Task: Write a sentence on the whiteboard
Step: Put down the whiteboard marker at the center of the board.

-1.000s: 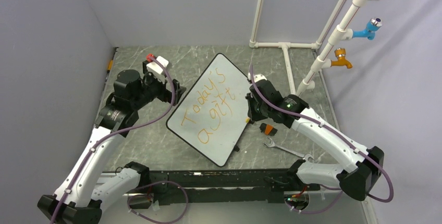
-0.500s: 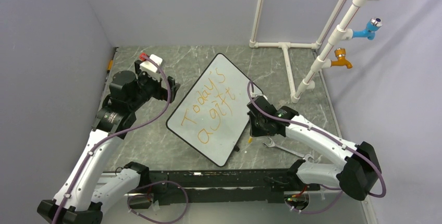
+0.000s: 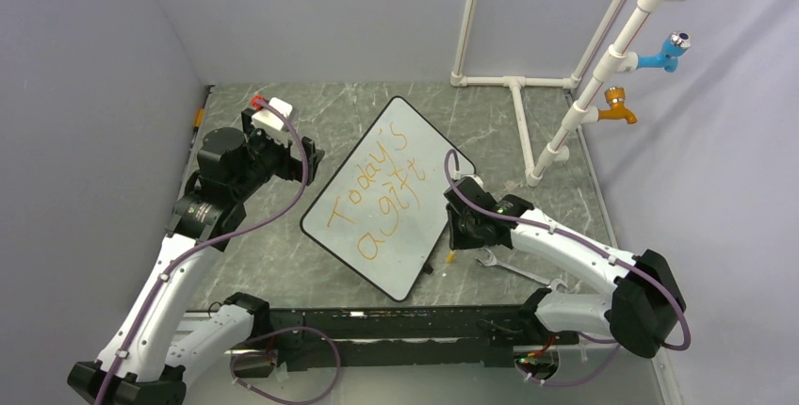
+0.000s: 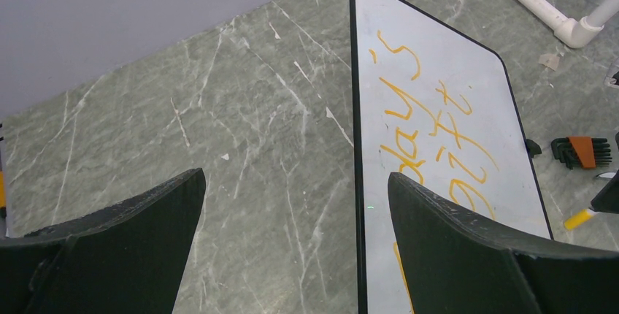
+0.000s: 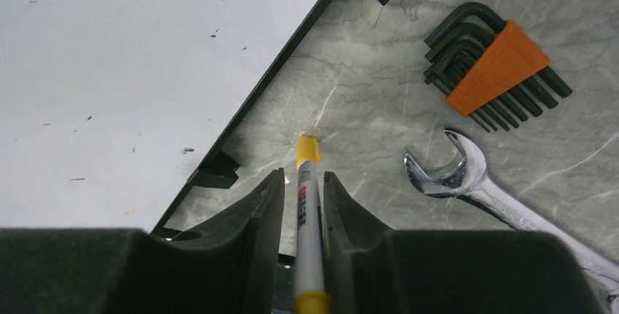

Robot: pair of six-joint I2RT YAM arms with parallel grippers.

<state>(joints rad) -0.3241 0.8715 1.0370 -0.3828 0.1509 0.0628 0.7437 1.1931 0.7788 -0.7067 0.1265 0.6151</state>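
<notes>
The whiteboard [image 3: 386, 200] lies tilted on the grey marble table. The sentence [image 3: 382, 193] is in orange letters, "Today's a gift", in two lines. Both also show in the left wrist view, the whiteboard [image 4: 438, 80] and the sentence [image 4: 431, 131]. My right gripper [image 3: 459, 238] is low beside the board's right edge. In the right wrist view it [image 5: 303, 175] is opening around a white marker [image 5: 308, 190]. The marker's yellow tip touches the table just off the board [image 5: 131, 58]. My left gripper [image 4: 295, 175] is open and empty, above the table at the board's left edge [image 3: 311, 160].
A set of hex keys in an orange holder [image 5: 496, 58] and a steel wrench [image 5: 467, 182] lie right of the marker. A white pipe frame [image 3: 523, 122] with a blue tap [image 3: 667, 52] and an orange tap [image 3: 617, 108] stands at the back right. Black feet [image 5: 215, 171] stick out under the board's edge.
My right gripper has moved off the board's right edge, toward the near side and down to the table, with the marker in it. My left gripper has drawn back a little to the left.
</notes>
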